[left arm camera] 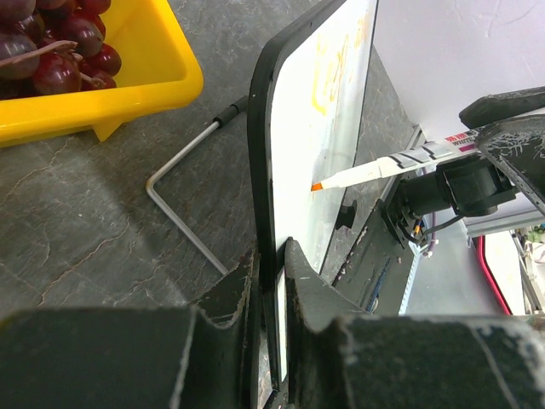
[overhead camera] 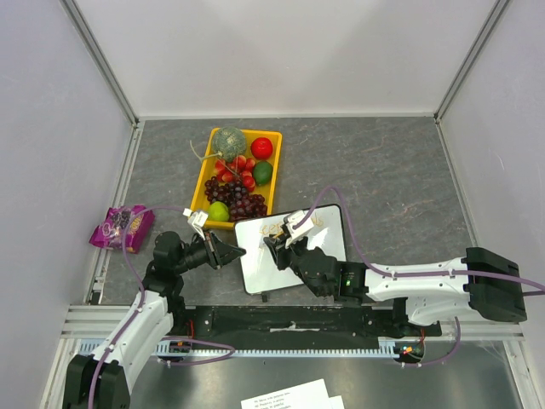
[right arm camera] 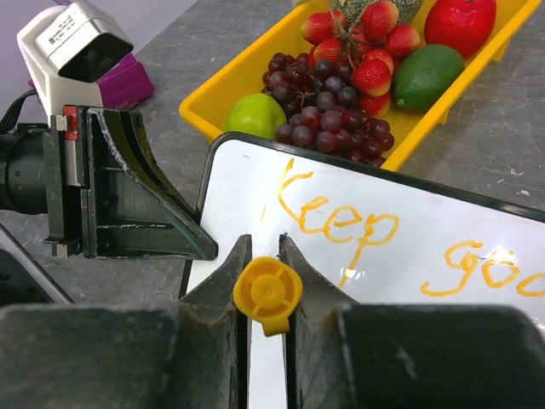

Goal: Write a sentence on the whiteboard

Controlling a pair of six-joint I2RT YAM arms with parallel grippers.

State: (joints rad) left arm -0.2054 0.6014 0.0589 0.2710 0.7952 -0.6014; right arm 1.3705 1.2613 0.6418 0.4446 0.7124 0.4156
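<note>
the whiteboard [overhead camera: 294,256] stands tilted on the grey bench [overhead camera: 392,179] just in front of the yellow tray [overhead camera: 204,183] of fruit [overhead camera: 238,192], and the left fingers [overhead camera: 232,253] are closed on its left edge, pinching the dark frame [left arm camera: 258,128] from both sides. the right fingers [overhead camera: 283,242] are clamped around a marker [left arm camera: 400,162] with a yellow end cap [right arm camera: 267,292], its orange tip against the white face below the writing. the part of the sentence [right arm camera: 341,226] in view reads "keep goo" in orange letters along the board's top, nearest the tray, and a purple packet [overhead camera: 122,227] lies well off to the left.
</note>
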